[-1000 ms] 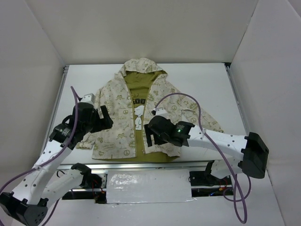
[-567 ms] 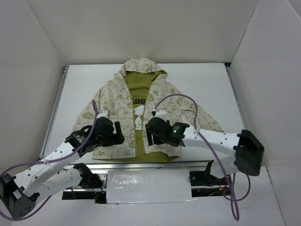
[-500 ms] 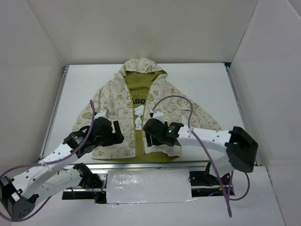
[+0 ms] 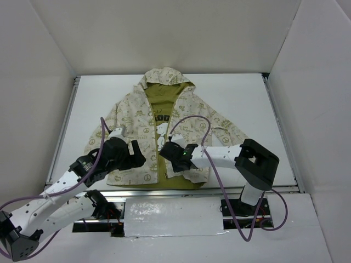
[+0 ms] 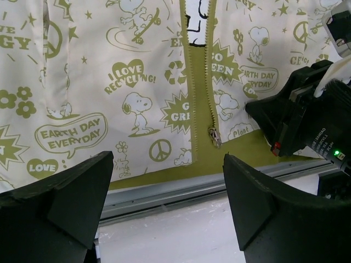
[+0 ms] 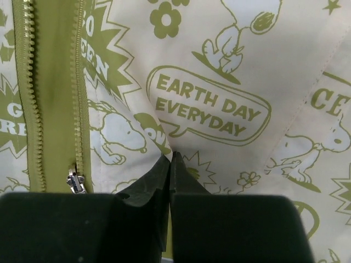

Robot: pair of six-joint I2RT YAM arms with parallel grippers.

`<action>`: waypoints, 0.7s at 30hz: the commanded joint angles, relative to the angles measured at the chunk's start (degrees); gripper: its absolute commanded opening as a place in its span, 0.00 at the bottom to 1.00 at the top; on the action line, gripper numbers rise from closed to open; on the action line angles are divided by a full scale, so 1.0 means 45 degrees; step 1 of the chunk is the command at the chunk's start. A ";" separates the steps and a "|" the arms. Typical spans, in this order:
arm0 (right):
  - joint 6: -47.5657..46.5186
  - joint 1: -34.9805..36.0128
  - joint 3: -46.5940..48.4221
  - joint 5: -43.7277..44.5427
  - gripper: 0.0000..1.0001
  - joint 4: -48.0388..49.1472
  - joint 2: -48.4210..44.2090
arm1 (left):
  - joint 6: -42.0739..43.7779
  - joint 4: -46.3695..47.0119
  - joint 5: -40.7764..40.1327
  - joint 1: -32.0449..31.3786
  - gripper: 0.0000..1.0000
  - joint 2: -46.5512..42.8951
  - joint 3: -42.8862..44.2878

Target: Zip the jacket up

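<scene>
The cream jacket [image 4: 137, 118], printed with olive doodles, lies flat and unzipped on the white table [image 4: 241, 98], with its zipper slider [image 5: 215, 134] near the hem. The left gripper [image 5: 167, 181] hovers with jaws spread wide. The right gripper [image 6: 171, 164] is clenched, apparently pinching jacket fabric beside the slider.

The top external camera looked steeply down from above and behind the near edge, covering the whole table [image 4: 236, 93]. Each wrist camera looked down at close range on the lower front of the jacket [image 4: 134, 118]; both views shared the zipper pull [image 5: 214, 135] near the hem.
</scene>
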 commanded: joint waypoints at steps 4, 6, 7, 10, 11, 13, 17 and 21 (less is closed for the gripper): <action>0.0349 0.0060 -0.0033 0.0623 0.00 0.0370 -0.1742 | 0.0554 0.1559 0.1159 -0.0060 0.94 0.0233 -0.0287; 0.0329 0.0060 -0.0404 0.0427 0.00 0.0780 -0.2585 | 0.0729 0.2380 0.1883 -0.0060 0.94 0.0292 -0.0481; 0.0271 0.0060 -0.0831 0.0330 0.00 0.1285 -0.3439 | 0.0769 0.2887 0.2660 -0.0060 0.94 0.0293 -0.0599; 0.0270 0.0040 -0.1497 -0.0275 0.00 0.1951 -0.4770 | 0.0594 0.5308 0.3564 -0.0060 0.91 0.0312 -0.1223; 0.0270 0.0040 -0.1596 -0.0412 0.00 0.2012 -0.5008 | 0.0555 0.5914 0.4011 -0.0060 0.90 0.0370 -0.1534; 0.0270 0.0040 -0.1714 -0.0686 0.00 0.2013 -0.5418 | 0.0496 0.7439 0.4288 -0.0060 0.89 0.0720 -0.1693; 0.0309 0.0040 -0.1831 -0.0823 0.00 0.1798 -0.5771 | 0.0632 0.9140 0.4698 -0.0060 0.83 0.1736 -0.1772; 0.0465 -0.0018 -0.2279 -0.1290 0.00 0.2031 -0.6531 | 0.1218 1.0894 0.4836 -0.0040 0.79 0.2518 -0.2083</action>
